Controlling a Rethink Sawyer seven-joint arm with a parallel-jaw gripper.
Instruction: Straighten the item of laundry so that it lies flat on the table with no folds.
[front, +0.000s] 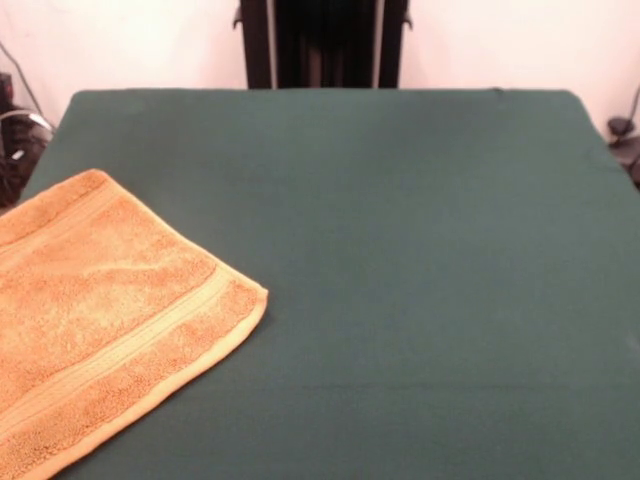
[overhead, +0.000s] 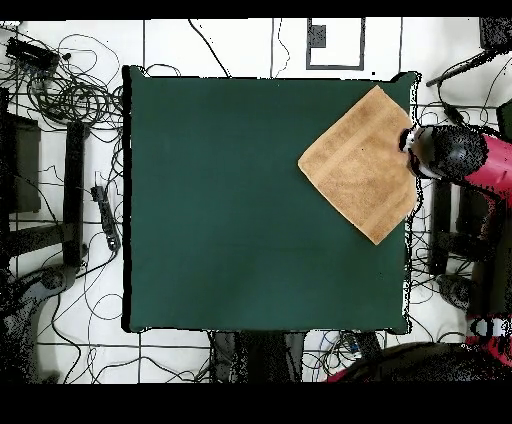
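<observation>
Read from left to right in the overhead view, most of the tabletop (overhead: 230, 200) is bare green felt, then comes the towel (overhead: 358, 165), and last the claw (overhead: 412, 142) at the table's right edge. The towel lies turned like a diamond, spread open, with one corner reaching the table's edge right under the claw; the rest of it stretches away from the claw toward the table's middle. In the front view the towel (front: 100, 310) looks flat with its woven bands showing and no clear fold, though part of it runs out of the picture. The main risk is that a pull from this edge corner would drag the cloth off the table or bunch it into a new fold, since the claw sits at the very rim. The red and black arm reaches in from beyond the right edge, its end well above that corner. Whether the claw is wide, narrow or pinching cloth, I cannot tell.
</observation>
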